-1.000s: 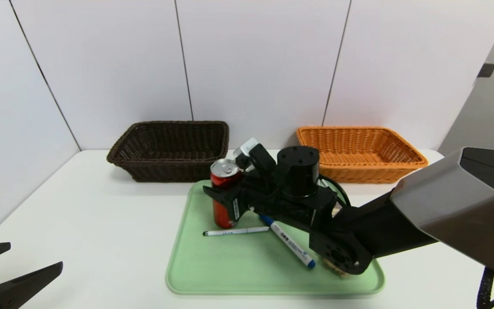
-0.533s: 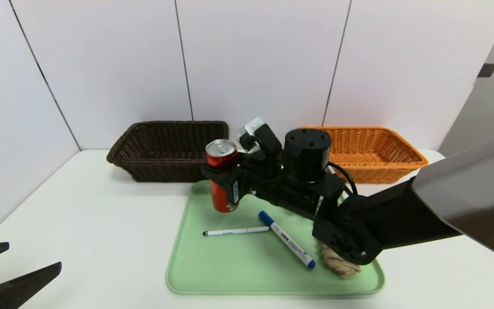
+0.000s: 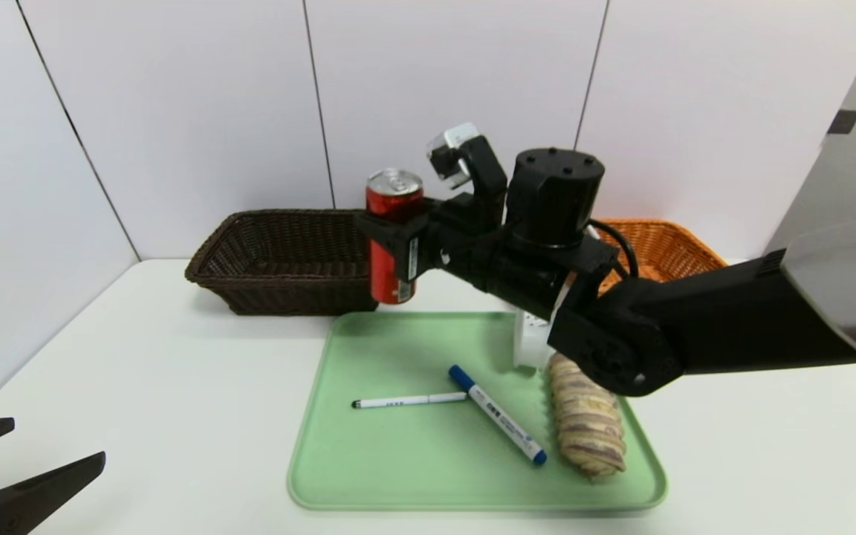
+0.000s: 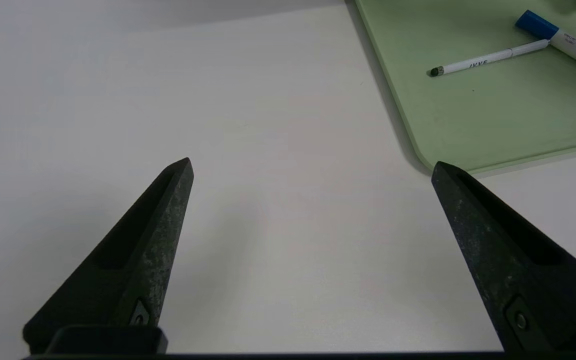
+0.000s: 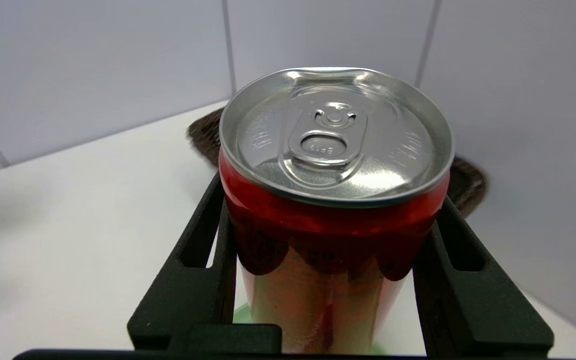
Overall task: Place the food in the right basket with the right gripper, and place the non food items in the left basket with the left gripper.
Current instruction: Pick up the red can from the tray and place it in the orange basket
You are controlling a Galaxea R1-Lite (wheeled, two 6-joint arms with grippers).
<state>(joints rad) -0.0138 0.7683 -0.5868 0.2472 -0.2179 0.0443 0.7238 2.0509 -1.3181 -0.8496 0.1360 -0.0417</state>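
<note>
My right claw (image 3: 392,223) holds the red can (image 3: 392,245) upright, its sides pressed between the two fingers and its silver lid and pull tab facing up. The can hangs in the air above the far edge of the green tray (image 3: 398,475), in front of the dark brown basket's right end as the head view shows it. The dark brown basket (image 3: 302,290) is the left one, standing on the white tabletop (image 3: 175,401) beyond the tray. The orange basket (image 3: 684,249) is the right one, partly hidden behind my right arm.

My left claw (image 4: 313,167) is spread wide with nothing between its fingers, over the tabletop, to the left of the tray and near its close corner.

On the tray lies a thin white pen (image 3: 407,400) with a dark tip, its other end near the side of a thicker marker (image 3: 502,417). The marker is white with blue at both ends and lies slantwise, one blue end toward the baskets and the other toward me. To the right of it rests a long, ridged, bread-like item (image 3: 588,423) in tan and brown, lengthwise along the tray's right side. A white object (image 3: 530,342) stands behind it, largely covered by my right arm, so I cannot tell what it is.
</note>
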